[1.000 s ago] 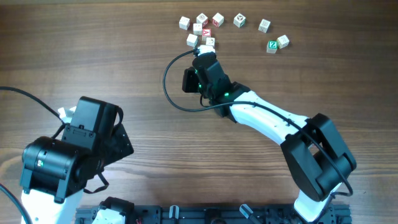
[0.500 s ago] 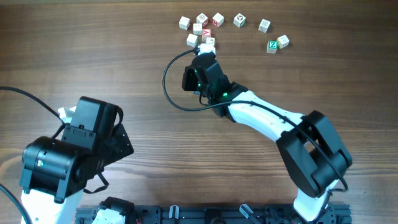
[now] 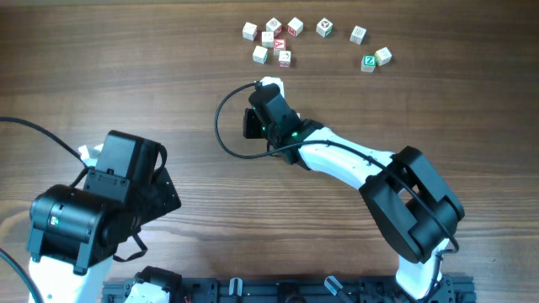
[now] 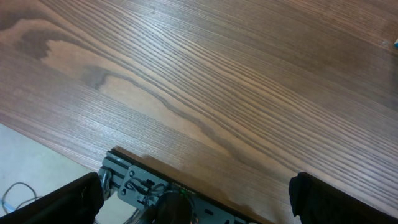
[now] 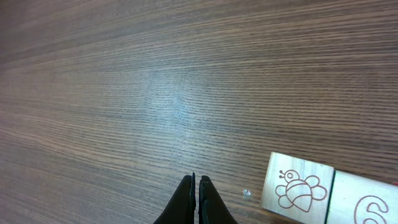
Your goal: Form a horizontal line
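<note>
Left wrist view first: the left gripper (image 4: 196, 185) gapes wide over bare table (image 4: 205, 74), holding nothing. Further out, the right gripper (image 5: 196, 186) is pinched tight and empty, close beside a bee-stamped cube (image 5: 297, 186) that touches a 6 cube (image 5: 368, 206), by the look of it. A crooked shove could twist that pair apart! Beyond, the letter cubes (image 3: 295, 26) lie scattered, with a green Z cube (image 3: 369, 61) among them; no horizontal line yet.

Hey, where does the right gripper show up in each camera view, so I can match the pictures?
Overhead: right gripper at upper centre, shut, just below the letter cubes.
Left wrist: not in it.
Right wrist: right gripper at bottom centre, shut, with a bee-marked cube at lower right.
Shared landmark: the wood-grain table, in all three.
</note>
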### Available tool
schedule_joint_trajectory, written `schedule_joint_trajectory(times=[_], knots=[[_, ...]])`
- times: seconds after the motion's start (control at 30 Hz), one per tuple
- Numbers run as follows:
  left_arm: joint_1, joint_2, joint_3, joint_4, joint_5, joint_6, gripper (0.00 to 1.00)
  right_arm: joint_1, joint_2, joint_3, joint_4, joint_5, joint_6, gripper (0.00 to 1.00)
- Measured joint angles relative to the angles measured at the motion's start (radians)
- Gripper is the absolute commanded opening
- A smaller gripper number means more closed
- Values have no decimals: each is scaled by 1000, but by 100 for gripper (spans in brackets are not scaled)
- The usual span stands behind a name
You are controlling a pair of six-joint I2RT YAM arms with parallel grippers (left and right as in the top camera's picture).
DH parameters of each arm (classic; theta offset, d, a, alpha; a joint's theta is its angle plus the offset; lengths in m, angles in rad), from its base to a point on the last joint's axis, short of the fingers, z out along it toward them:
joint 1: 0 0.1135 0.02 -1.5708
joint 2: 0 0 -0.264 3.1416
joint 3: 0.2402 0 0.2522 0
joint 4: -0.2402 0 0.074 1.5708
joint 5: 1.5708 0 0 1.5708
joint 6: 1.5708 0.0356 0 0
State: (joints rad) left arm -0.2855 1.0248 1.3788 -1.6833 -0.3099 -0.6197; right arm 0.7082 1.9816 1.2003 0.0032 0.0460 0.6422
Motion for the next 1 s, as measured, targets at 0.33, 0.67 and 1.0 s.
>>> schedule_joint_trajectory(times=[0.33,0.67,1.0], knots=[[0,0,0,0,0,0,100,4,51,0,67,3,-1,5],[0,0,0,0,0,0,100,11,69,0,35,56,-1,5],[0,0,0,0,0,0,100,11,69,0,16,68,-1,5]])
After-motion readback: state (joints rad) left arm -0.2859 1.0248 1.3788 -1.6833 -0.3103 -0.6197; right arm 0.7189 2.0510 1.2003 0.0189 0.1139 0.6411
